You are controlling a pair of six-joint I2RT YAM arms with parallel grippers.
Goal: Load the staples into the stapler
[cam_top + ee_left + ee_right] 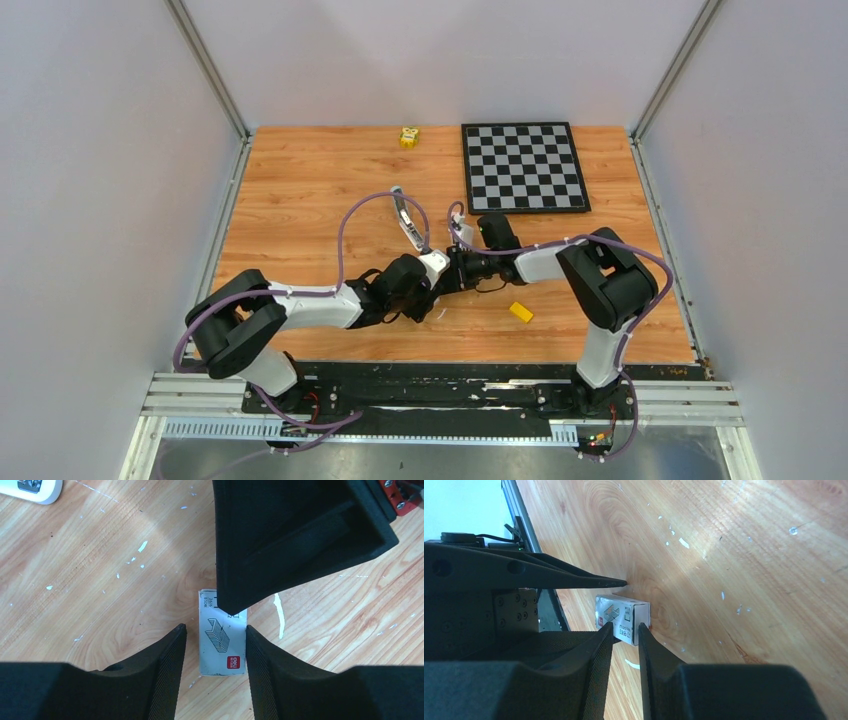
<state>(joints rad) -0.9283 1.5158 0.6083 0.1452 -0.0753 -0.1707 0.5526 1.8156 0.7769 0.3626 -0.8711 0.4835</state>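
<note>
1. Staple box (222,640) lies flat on table (100,580), centre of L wrist view. It's a small white carton w/ staple drawing + red label. The staples themselves aren't seen, and I can't tell what's in the box.
2. L gripper (215,628) straddles box's lower half, one finger per long side. Lower-left finger (167,670) stands just off the carton w/ a strip of wood showing; the other sits right at the box edge. Jaws apart, not clamped.
3. R gripper (625,626) fills top of L wrist view, tip on box's upper end. In R wrist view its fingers are nearly together w/ a narrow slit, tips against box's near face. Can't tell if it's pinching anything.
4. Stapler (408,222) is swung open, just above where the wrists meet in overhead view. Its white end shows in upper-left corner of L wrist view, apart from box.
5. Both arms low, stretched to mid-table, nose to nose.
6. Yellow block (520,312) sits lower right of them, apart. Chessboard (524,167) is upper right.
</note>
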